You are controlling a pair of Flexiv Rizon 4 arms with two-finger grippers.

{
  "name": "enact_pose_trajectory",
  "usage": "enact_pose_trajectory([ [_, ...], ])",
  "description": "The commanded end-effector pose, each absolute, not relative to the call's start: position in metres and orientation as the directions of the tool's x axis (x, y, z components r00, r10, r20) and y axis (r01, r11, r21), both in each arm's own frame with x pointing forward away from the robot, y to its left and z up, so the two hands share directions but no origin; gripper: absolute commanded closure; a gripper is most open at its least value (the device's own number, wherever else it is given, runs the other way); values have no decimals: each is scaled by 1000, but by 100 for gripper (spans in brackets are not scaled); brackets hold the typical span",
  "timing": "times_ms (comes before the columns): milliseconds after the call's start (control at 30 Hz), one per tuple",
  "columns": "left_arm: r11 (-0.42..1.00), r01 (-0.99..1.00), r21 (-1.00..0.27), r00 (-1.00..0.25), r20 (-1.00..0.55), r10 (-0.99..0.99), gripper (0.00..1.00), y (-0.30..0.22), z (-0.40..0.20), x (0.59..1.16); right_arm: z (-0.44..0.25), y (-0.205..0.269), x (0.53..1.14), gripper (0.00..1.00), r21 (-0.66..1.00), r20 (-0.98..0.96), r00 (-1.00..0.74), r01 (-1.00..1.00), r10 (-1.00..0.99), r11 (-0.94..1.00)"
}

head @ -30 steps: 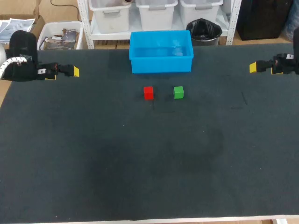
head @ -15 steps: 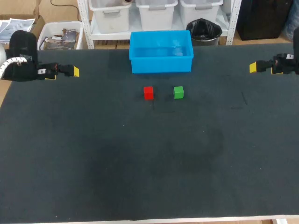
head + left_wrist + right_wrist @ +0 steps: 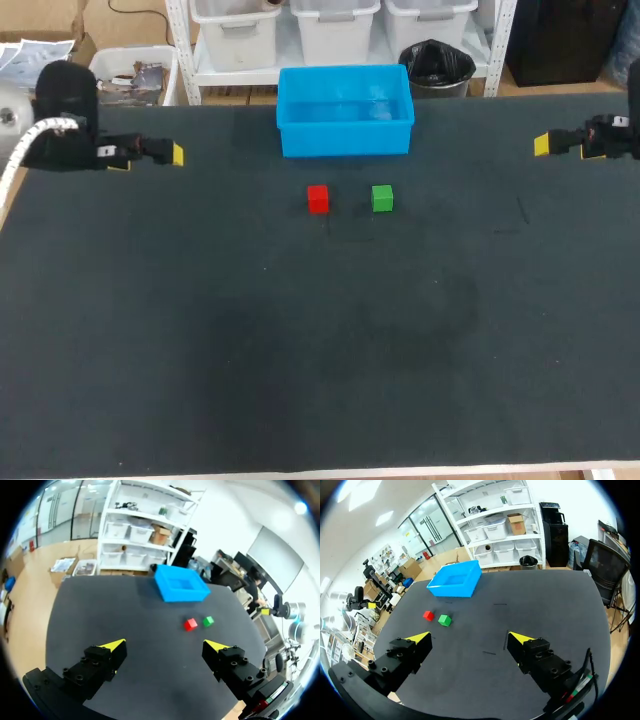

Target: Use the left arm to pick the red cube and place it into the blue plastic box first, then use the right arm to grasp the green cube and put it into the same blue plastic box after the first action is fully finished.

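The left pincer [image 3: 172, 155] hangs over the far left part of the worktop [image 3: 300, 350]. Its fingers are spread wide and hold nothing. In the left wrist view its two yellow tips stand well apart over bare dark surface.

The red cube [image 3: 318, 198] rests on the worktop well ahead of this pincer, more in line with one finger than with the gap between the two, and nothing touches it. The green cube [image 3: 382, 198] sits near the red one, on the side away from the left pincer, with a small gap between them. The box [image 3: 345, 135], blue and open-topped, stands at the worktop's far edge, just beyond the two cubes and apart from them. Both cubes lie outside it.

The right pincer [image 3: 542, 145] hangs over the far right part of the worktop, level with the left one. Its fingers are also wide open with nothing between them. From this pincer the green cube [image 3: 444, 620] is the nearer of the two, well ahead of one fingertip. The red cube [image 3: 428, 615] lies just past it, and the box [image 3: 452, 591] is farther ahead still.
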State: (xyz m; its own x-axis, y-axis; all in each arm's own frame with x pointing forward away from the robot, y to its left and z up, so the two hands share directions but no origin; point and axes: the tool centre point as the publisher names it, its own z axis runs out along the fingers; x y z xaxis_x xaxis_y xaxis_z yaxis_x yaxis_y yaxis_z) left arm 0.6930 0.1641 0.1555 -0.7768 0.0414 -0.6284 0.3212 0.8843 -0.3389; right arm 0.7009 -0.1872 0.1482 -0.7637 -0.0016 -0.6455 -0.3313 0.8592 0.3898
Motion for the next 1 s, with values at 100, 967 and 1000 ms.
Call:
enact_pose_trajectory([
  [100, 959, 219, -180, -812, -579, 77, 0, 136, 163, 702, 150, -186, 700, 0, 386, -644, -765, -325, -1, 863],
  [967, 997, 78, 22, -906, -416, 80, 0, 57, 160, 732, 150, -186, 700, 0, 386, -644, -765, -325, -1, 863],
  [1000, 998, 65, 4, -917, -395, 61, 0, 53, 160, 733, 150, -186, 700, 0, 386, -644, -765, -325, -1, 863],
])
